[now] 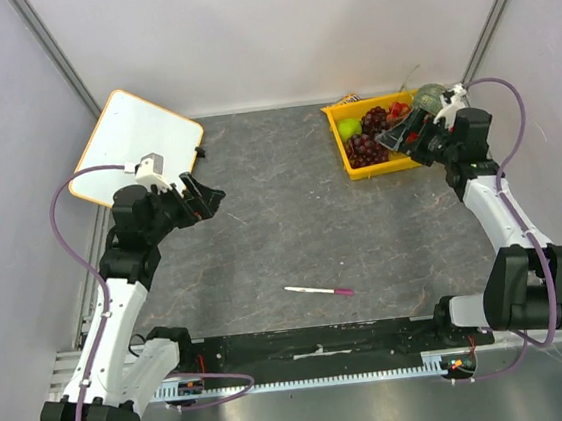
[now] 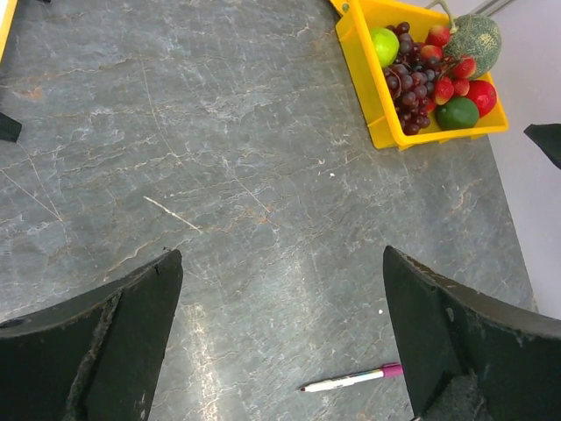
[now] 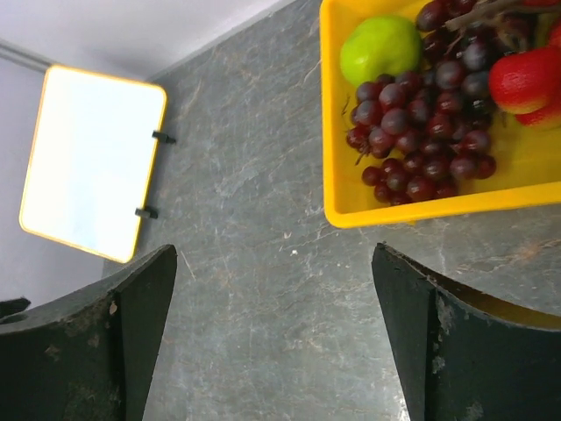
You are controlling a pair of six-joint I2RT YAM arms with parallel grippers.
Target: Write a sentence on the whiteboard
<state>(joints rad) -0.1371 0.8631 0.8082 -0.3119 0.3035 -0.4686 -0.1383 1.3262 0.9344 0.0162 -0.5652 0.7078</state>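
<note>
Whiteboard: I see it at the table's far left corner, overhanging the left edge, clips facing the centre. Left gripper: jaws spread wide, holding nothing. Marker: lying near the near edge, about midway. Fruit tray: far right corner. Right gripper: jaws released, empty, by the tray.

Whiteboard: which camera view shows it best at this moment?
Right wrist view: the whole whiteboard with both clips, unobstructed, though washed out by glare. Top external shows it too, its near corner behind the left arm. Left wrist catches only a sliver of its orange rim.
</note>
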